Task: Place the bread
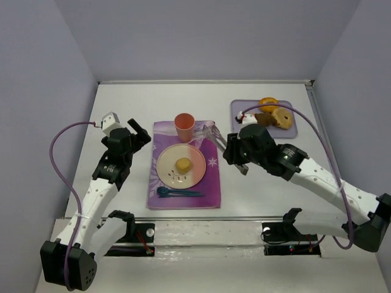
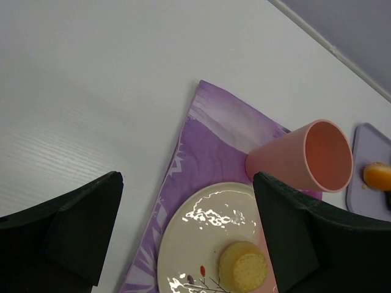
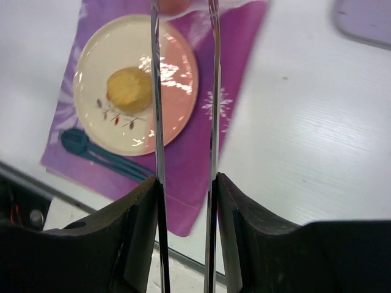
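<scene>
The bread [image 1: 182, 165] is a small pale yellow bun lying on a cream plate [image 1: 162, 170] on the purple placemat [image 1: 211, 189]. It also shows in the left wrist view as the bread [image 2: 244, 266] and in the right wrist view as the bread [image 3: 129, 90]. My right gripper [image 1: 236, 156] is shut on metal tongs [image 1: 214, 131], to the right of the plate. The tongs' two blades [image 3: 155, 91] run out from between its fingers [image 3: 186, 183], and their tips are empty. Left of the mat, my left gripper [image 1: 140, 131] is open and holds nothing [image 2: 186, 201].
A pink cup [image 1: 184, 127] stands behind the plate, and teal utensils [image 1: 177, 193] lie in front of it on the mat. At the back right is a lavender tray [image 1: 239, 110] holding donuts [image 1: 270, 113] and an orange piece [image 2: 377, 175].
</scene>
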